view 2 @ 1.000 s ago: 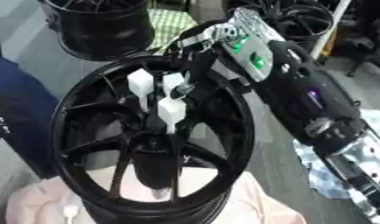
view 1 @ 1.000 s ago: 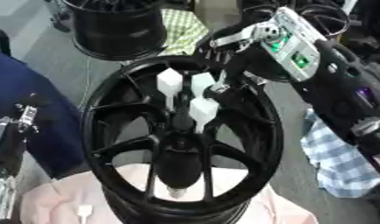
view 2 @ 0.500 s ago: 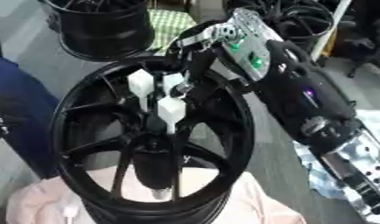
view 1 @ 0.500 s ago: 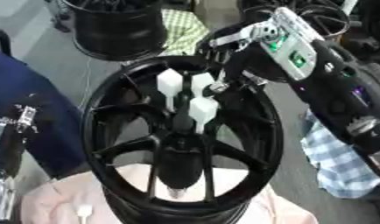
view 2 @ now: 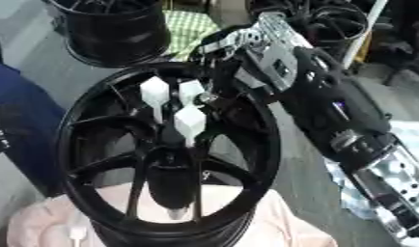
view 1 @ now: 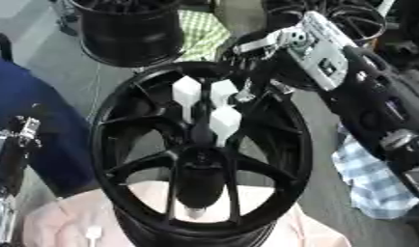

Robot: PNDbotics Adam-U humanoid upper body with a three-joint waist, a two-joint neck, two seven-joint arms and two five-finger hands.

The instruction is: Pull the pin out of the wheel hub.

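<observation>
A black spoked wheel hub (view 1: 111, 111) lies flat in the middle of both views. Three white pins with cube-shaped heads stand close together at its centre: one at the left (view 1: 186, 91), one at the upper right (view 1: 223, 91), one nearer me (view 1: 226, 121). My right hand (view 1: 323, 60), silver-backed on a black arm, comes in from the upper right and hangs over the hub's far right rim, its tip right beside the upper right pin. It does not hold that pin. My left hand (view 1: 14, 144) shows only partly at the left edge, away from the hub.
A pink cloth (view 1: 69, 217) lies under the hub's near side, with a small white thing (view 1: 93, 232) on it. A blue cloth (view 1: 35, 111) is at the left and a blue checked cloth (view 1: 365, 178) at the right. Another black wheel (view 1: 132, 34) and a green checked cloth (view 1: 200, 29) lie beyond.
</observation>
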